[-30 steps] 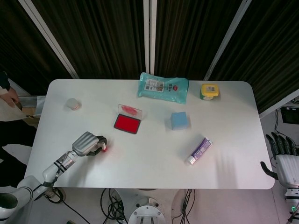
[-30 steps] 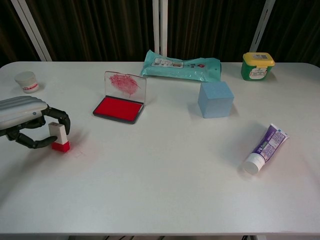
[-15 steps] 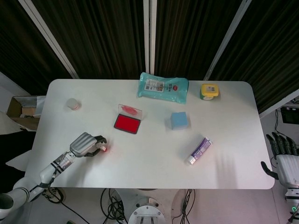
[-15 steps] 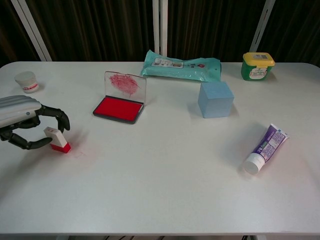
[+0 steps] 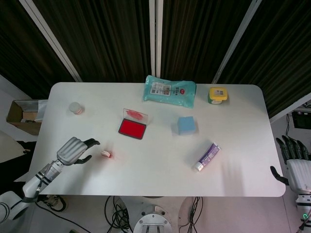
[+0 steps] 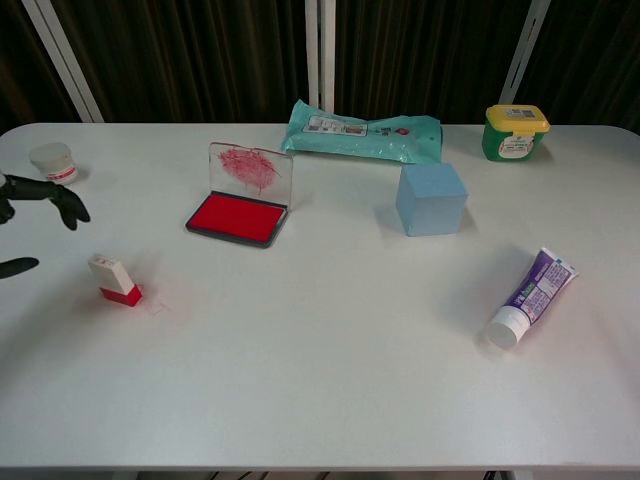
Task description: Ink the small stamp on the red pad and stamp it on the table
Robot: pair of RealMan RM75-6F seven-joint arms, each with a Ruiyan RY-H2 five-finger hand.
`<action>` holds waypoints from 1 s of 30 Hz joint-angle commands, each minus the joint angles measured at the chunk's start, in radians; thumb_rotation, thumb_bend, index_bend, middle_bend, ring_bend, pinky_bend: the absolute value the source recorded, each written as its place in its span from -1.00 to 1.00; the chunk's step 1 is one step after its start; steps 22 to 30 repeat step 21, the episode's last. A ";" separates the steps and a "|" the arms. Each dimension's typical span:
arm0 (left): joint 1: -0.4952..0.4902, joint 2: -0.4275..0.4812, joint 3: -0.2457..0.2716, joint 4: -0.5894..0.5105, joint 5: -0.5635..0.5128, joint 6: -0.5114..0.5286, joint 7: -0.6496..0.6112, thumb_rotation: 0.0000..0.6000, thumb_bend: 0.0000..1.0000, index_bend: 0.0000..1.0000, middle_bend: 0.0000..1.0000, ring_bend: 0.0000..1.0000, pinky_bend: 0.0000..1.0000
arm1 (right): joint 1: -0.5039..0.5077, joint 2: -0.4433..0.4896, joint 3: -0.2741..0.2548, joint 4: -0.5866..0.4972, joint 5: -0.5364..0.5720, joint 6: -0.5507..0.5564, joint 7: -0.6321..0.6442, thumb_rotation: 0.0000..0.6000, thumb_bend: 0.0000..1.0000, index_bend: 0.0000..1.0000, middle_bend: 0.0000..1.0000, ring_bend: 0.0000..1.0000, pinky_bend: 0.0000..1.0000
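dark curtains with pale uprights hang behind the white worktop [image 5: 233, 170] where my things are laid out.

my left hand [image 5: 73, 150] sits near the worktop's left edge with its fingers [image 6: 62, 202] spread apart and nothing in them; in the chest view only the dark fingertips show at the frame's edge. my right hand [image 5: 294, 165] hangs off the right side of the worktop, fingers spread, holding nothing.

just beside my left fingers, but not touching them, lies the small stamp [image 6: 114, 279], a white block with a red base, tipped over on its side. beside its base i can make out a very faint mark on the worktop, too pale to read. i'd judge the stamp light, stiff and easy to tip; i would pinch the white block on two opposite sides, low enough to keep it steady and clear of the inked face.

further in lies the red pad [image 6: 238, 218], its clear lid [image 6: 250, 172] standing open and smeared with ink. the tray looks rigid, the pad itself likely soft and wet.

beyond are a teal wipes pack [image 6: 362, 133] with a printed label too small to read, a blue cube [image 6: 431, 198], a yellow-lidded green jar [image 6: 516, 133], a purple tube [image 6: 528, 298] with illegible print, and a small white pot [image 6: 53, 163].
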 commanded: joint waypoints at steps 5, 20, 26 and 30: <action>0.192 0.259 -0.052 -0.295 -0.161 0.171 0.109 0.03 -0.40 -0.61 -0.62 -0.52 -0.30 | -0.008 -0.001 -0.009 -0.001 -0.014 0.014 0.002 1.00 -0.56 -1.00 -1.00 -1.00 -1.00; 0.349 0.333 -0.091 -0.339 -0.155 0.340 0.086 -1.00 -0.62 -0.76 -0.82 -0.78 -0.58 | -0.029 -0.048 -0.032 0.050 -0.044 0.042 0.014 1.00 -0.57 -1.00 -1.00 -1.00 -1.00; 0.350 0.334 -0.093 -0.339 -0.153 0.336 0.086 -1.00 -0.62 -0.76 -0.82 -0.78 -0.58 | -0.028 -0.049 -0.032 0.050 -0.044 0.039 0.013 1.00 -0.57 -1.00 -1.00 -1.00 -1.00; 0.350 0.334 -0.093 -0.339 -0.153 0.336 0.086 -1.00 -0.62 -0.76 -0.82 -0.78 -0.58 | -0.028 -0.049 -0.032 0.050 -0.044 0.039 0.013 1.00 -0.57 -1.00 -1.00 -1.00 -1.00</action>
